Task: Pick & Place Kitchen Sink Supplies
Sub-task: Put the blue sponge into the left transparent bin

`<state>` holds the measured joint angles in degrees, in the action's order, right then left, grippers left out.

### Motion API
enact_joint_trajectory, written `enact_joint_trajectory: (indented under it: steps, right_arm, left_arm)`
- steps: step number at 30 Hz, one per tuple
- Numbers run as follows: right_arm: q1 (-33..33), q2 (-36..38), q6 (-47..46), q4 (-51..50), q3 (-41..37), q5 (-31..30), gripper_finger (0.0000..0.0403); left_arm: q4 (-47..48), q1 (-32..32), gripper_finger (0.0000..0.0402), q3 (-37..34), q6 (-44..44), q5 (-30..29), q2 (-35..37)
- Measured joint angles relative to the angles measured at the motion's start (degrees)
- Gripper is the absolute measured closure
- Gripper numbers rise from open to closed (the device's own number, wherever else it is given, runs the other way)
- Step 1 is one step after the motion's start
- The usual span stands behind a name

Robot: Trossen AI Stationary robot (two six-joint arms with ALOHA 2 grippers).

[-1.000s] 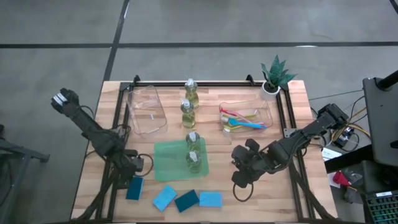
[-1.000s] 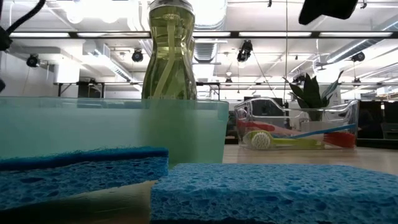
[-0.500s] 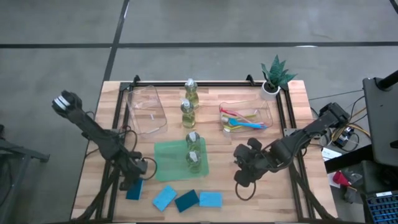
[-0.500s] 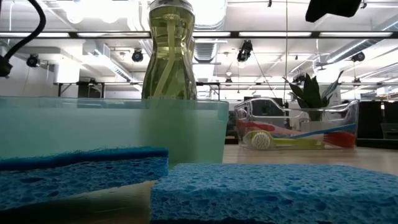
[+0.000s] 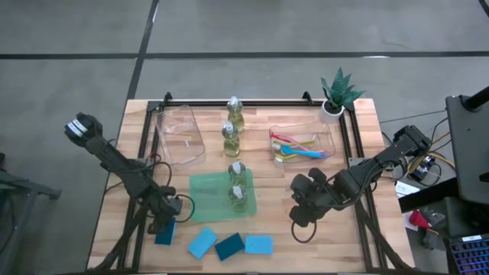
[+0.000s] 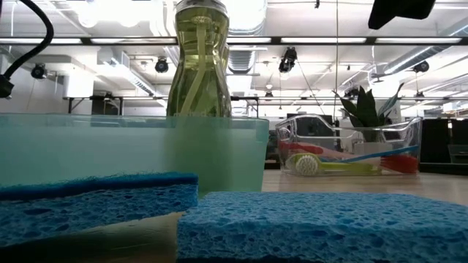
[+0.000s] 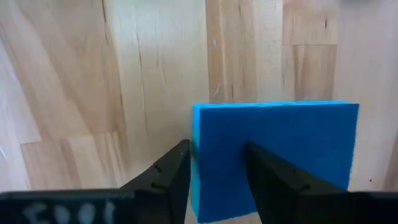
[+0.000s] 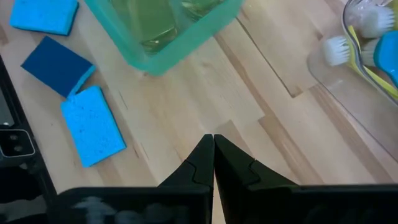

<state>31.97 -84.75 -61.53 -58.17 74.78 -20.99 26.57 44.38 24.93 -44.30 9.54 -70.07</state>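
Note:
My left gripper (image 5: 163, 216) hangs open, pointing steeply down over a blue sponge (image 7: 273, 155) at the table's near left (image 5: 165, 233). One finger (image 7: 174, 171) stands just off the sponge's edge (image 7: 195, 149) and the other (image 7: 267, 177) over its top face. Three more sponges (image 5: 229, 245) lie in a row near the front edge. Two bottles (image 5: 238, 195) stand in the green tray (image 5: 210, 198), and two more (image 5: 229, 139) stand on the wood behind it. My right gripper (image 5: 298, 218) is shut and holds nothing, above bare wood right of the tray. My left gripper comes at the sponge from above, astride its edge (image 7: 195, 149). Whether either finger touches the sponge I cannot tell.
An empty clear bin (image 5: 182, 136) sits at the far left. A second clear bin (image 5: 302, 145) at the far right holds red, yellow and blue brushes. A potted plant (image 5: 336, 95) stands at the far right corner. Bare wood lies between the tray and the right arm.
My left gripper has gone down and a little toward the table's near edge, closing in on the blue sponge. The sponge has kept its place.

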Motion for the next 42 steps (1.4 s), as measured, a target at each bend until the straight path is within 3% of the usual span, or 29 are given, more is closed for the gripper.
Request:
enact_joint_trajectory:
  steps: [10, 19, 27, 33, 42]
  right_arm:
    - [0.0, 0.0, -0.6, 0.0, 0.0, 0.0, 0.0394]
    - [0.0, -0.1, -0.4, -0.1, 0.0, -0.7, 0.0394]
    - [0.0, -0.1, 0.1, -0.4, 0.0, -1.6, 0.0394]
    - [-0.4, -0.1, 0.6, -0.8, 0.0, -3.2, 0.0394]
    - [-0.4, -0.1, 0.4, -1.7, 0.0, -3.5, 0.0394]
  left_arm:
    - [-0.2, 0.0, 0.0392, -0.1, 1.8, -0.1, -0.5]
    - [2.1, -0.3, 0.0400, 0.6, -0.7, 0.3, 3.8]
    - [16.5, -0.3, 0.0401, 4.7, -4.5, -0.6, 11.1]
    - [27.6, -0.5, 0.0401, 11.3, -5.1, -4.7, 16.4]
    - [47.0, -3.1, 0.0401, 25.3, -6.9, -16.1, 19.0]
